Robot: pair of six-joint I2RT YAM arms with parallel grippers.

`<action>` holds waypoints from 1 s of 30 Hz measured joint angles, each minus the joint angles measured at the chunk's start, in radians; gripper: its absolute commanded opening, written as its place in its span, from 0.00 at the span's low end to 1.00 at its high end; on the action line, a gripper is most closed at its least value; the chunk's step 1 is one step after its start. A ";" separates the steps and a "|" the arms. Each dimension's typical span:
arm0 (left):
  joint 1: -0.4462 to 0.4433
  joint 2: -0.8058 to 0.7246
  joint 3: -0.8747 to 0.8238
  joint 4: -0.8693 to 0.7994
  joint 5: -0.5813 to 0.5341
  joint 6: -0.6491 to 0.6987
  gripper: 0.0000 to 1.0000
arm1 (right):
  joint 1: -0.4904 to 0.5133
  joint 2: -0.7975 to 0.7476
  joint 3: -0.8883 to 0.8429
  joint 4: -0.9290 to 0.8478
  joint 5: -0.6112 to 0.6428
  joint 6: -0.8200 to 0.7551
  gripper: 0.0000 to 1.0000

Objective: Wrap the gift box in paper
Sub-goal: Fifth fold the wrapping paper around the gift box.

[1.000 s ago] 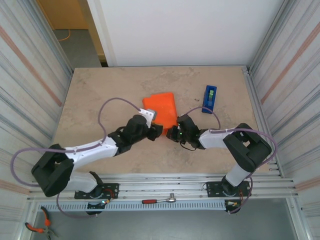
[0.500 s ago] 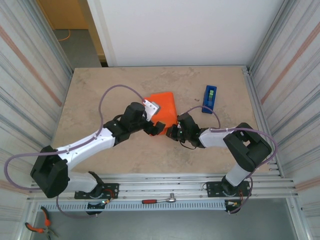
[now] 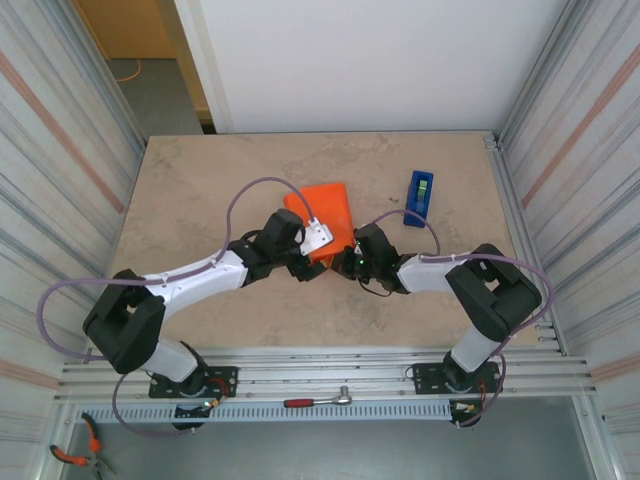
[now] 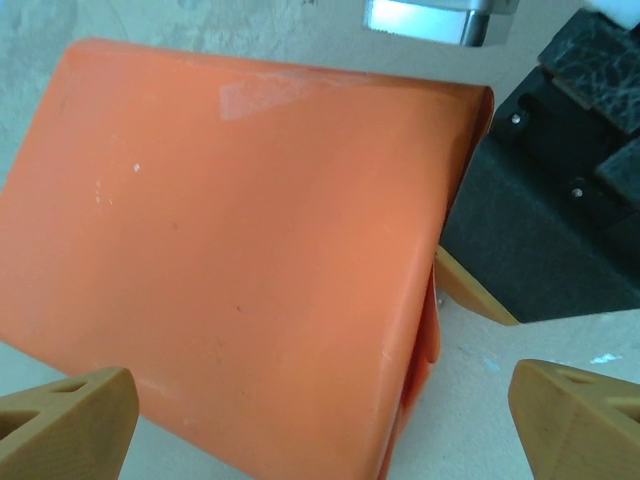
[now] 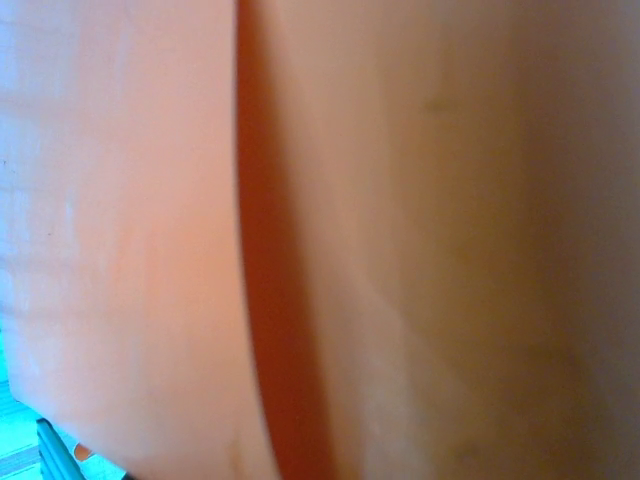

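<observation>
While checking the overhead view, noted gift box (image 3: 328, 212) lying flat on tabletop (image 3: 200, 190), just ahead of both sets of jaws. Noted blue tape dispenser (image 3: 420, 197) well apart from either set of jaws, out beyond the right arm.

From left wrist view, found left gripper (image 4: 320, 400) spread wide, tan fingertips (image 4: 70, 425) flanking the parcel's near edge, nothing pinched. Saw paper (image 4: 230, 250) drawn smooth over the broad top face ahead of those jaws. Noted pale glossy patch (image 4: 265, 95), probably tape, at the edge farthest from them. Saw open end of the wrap, with loose flap (image 4: 425, 345), inside the line of the right-hand fingertip. Found right gripper (image 3: 344, 263) at that same end.

Cannot tell state of right jaws. Got from right wrist view orange sheet at very close range, with one soft crease (image 5: 260, 280).

Handling, judged:
- Light overall, with a stiff box under a thin, slick sheet.
- Easily creased or torn.
- Likely to skate on the smooth top if pushed from one side alone.
- Best taken at the loose end flap, pinching close to the box corner rather than at the free edge.
- Brace the opposite end with the other jaws.
- Avoid dragging across the taped patch.
</observation>
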 measured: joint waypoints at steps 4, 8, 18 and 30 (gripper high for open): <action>0.000 0.000 -0.040 0.055 0.000 0.045 0.96 | 0.000 0.000 0.003 -0.001 0.000 0.000 0.00; -0.001 0.005 -0.060 0.097 -0.016 0.080 0.96 | -0.003 0.000 0.011 -0.008 -0.002 0.000 0.00; -0.009 0.068 -0.079 0.174 -0.042 0.132 0.97 | -0.013 0.000 0.018 -0.015 -0.006 -0.007 0.00; -0.014 0.134 -0.078 0.201 -0.109 0.148 0.94 | -0.019 0.000 0.028 -0.027 -0.008 -0.019 0.00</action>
